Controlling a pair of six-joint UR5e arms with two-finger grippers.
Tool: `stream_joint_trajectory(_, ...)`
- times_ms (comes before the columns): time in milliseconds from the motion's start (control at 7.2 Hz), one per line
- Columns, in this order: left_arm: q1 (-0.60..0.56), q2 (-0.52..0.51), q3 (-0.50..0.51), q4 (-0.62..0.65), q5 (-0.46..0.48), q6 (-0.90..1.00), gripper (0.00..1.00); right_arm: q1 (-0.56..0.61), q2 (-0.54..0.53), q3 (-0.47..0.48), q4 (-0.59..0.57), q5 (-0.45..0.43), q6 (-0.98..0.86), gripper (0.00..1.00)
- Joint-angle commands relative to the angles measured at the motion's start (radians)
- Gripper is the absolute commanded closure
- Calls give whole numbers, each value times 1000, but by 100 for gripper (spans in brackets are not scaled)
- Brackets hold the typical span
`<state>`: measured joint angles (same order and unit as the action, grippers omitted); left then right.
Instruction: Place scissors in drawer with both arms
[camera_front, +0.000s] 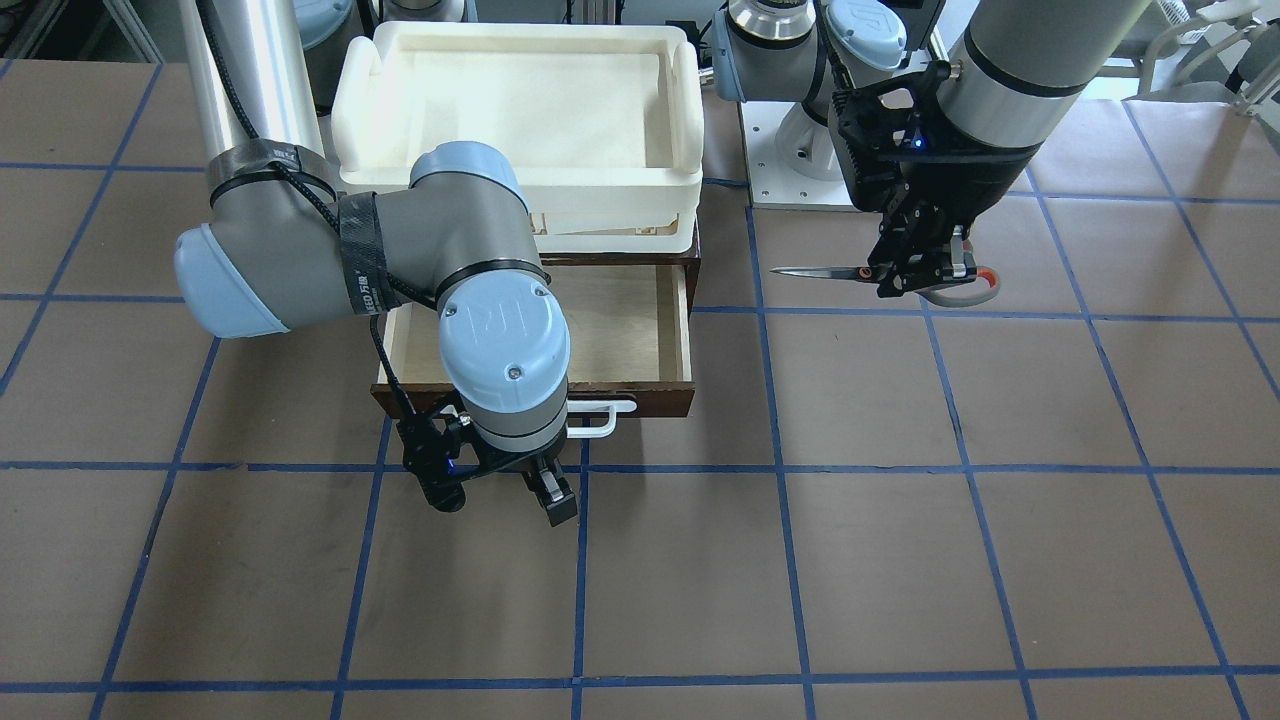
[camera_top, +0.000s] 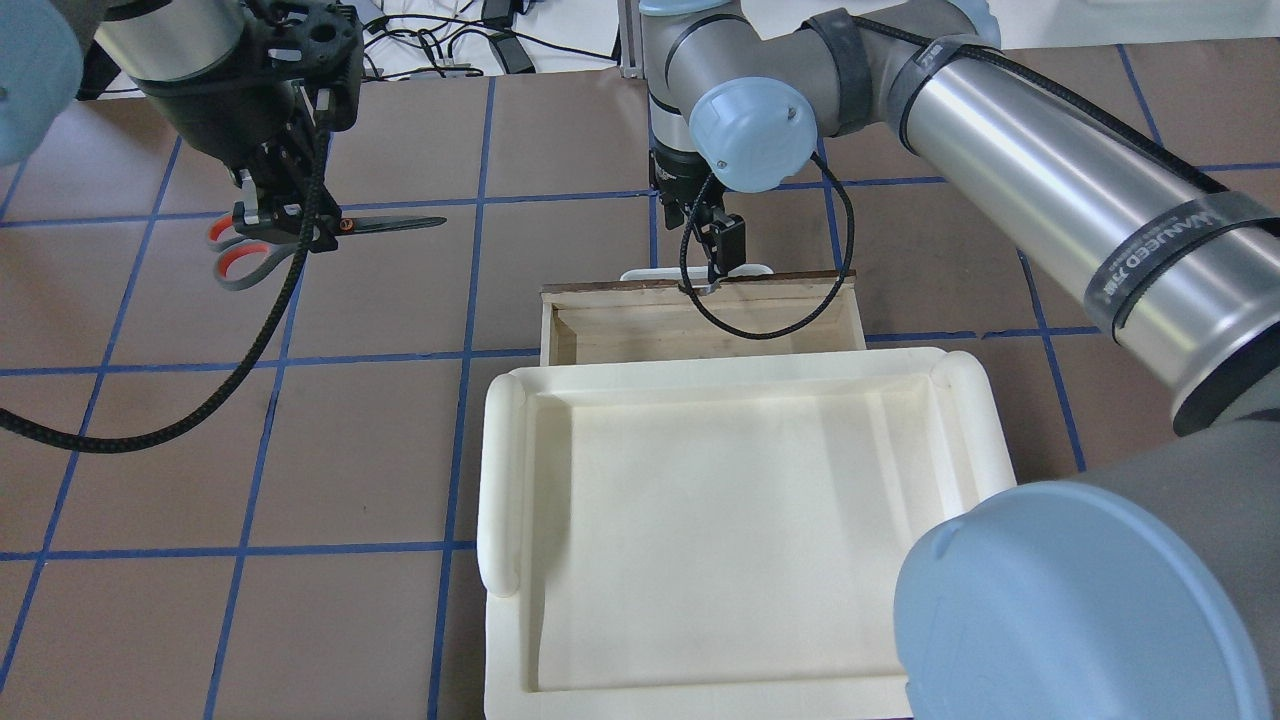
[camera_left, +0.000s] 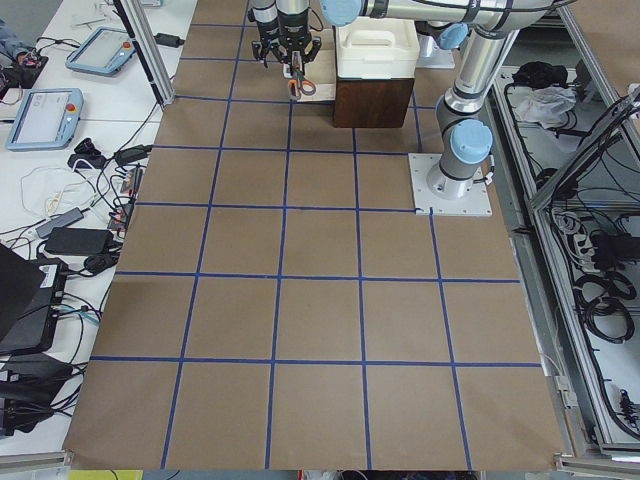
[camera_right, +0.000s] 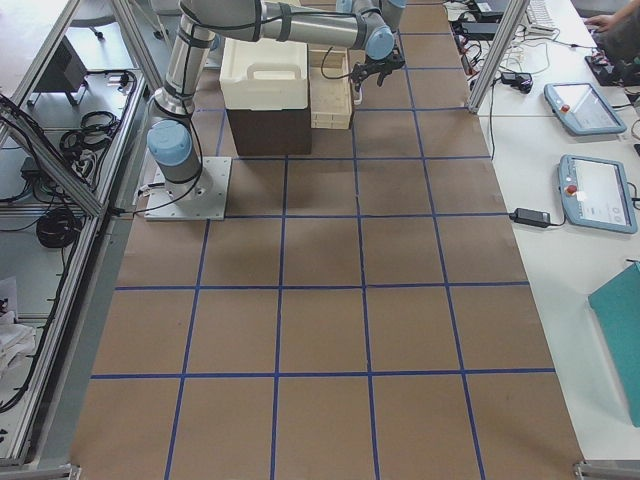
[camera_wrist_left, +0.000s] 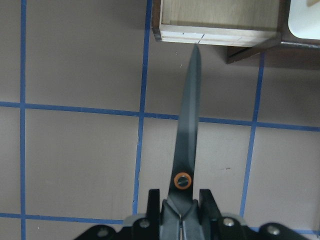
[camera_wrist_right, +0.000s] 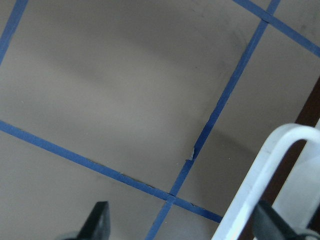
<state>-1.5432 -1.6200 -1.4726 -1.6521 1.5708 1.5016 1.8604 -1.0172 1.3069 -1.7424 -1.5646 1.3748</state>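
Observation:
My left gripper (camera_front: 925, 275) is shut on the scissors (camera_front: 830, 271) near their pivot and holds them level above the table. The closed dark blades point toward the drawer (camera_front: 620, 330). In the overhead view the scissors (camera_top: 390, 224) hang from the left gripper (camera_top: 285, 225), with the orange-lined handles behind it. In the left wrist view the blade (camera_wrist_left: 190, 125) tips toward the drawer's corner (camera_wrist_left: 215, 35). The drawer (camera_top: 700, 330) is pulled open and its pale inside shows nothing in it. My right gripper (camera_front: 540, 488) is open with one finger behind the white bar handle (camera_front: 605, 412), not closed on it (camera_wrist_right: 265, 180).
A cream-white plastic tray (camera_front: 690, 130) sits on top of the dark brown cabinet above the drawer. It also fills the near middle of the overhead view (camera_top: 500, 480). The brown table carries a blue tape grid. The left arm's black cable (camera_top: 230, 390) hangs over the table.

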Motion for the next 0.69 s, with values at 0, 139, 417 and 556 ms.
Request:
stream_joint_trajectory(0,0,0,0,0,0,0,100,-4,3,-1,0,0,-6,0)
stream_joint_trajectory(139,0,-1,0,0,0,-3,100,-7,3,-3,0,1,-8,0)
stream_joint_trajectory(417,0,2,0,0,0,-3,100,-9,5,-9,0,0,-22,0)
stream_joint_trajectory(556,0,5,0,0,-1,-4,100,-9,5,-9,0,1,-34,0)
